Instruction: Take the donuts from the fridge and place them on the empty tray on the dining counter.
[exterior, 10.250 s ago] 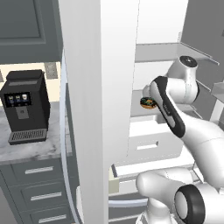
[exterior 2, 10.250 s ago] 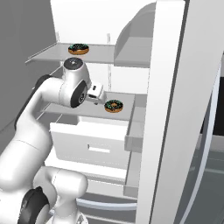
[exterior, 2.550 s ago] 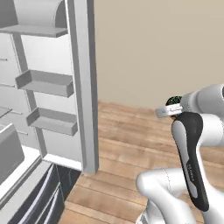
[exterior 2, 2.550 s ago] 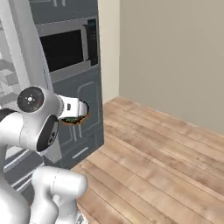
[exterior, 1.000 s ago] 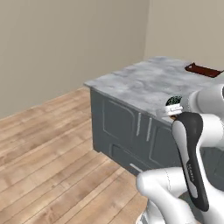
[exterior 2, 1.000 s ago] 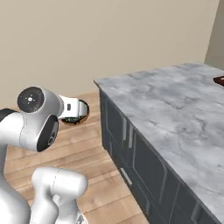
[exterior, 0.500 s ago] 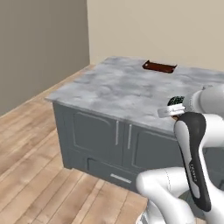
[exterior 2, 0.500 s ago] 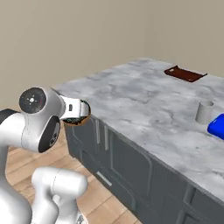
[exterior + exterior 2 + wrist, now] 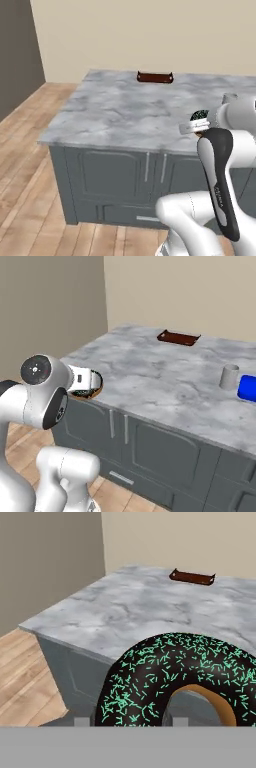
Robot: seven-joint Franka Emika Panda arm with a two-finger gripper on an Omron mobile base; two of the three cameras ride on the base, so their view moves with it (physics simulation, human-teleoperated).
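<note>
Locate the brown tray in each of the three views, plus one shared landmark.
Left base view: tray top centre, at the far edge of the marble counter.
Right base view: tray upper right of centre, on the counter's far side.
Hand view: tray top right of centre, beyond the donut.
Shared landmark: the marble counter.

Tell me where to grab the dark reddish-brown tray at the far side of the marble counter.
Grip the flat reddish-brown tray by its low raised rim, from above: it lies flat on the marble counter, so just that thin lip offers the fingers any purchase.
</note>
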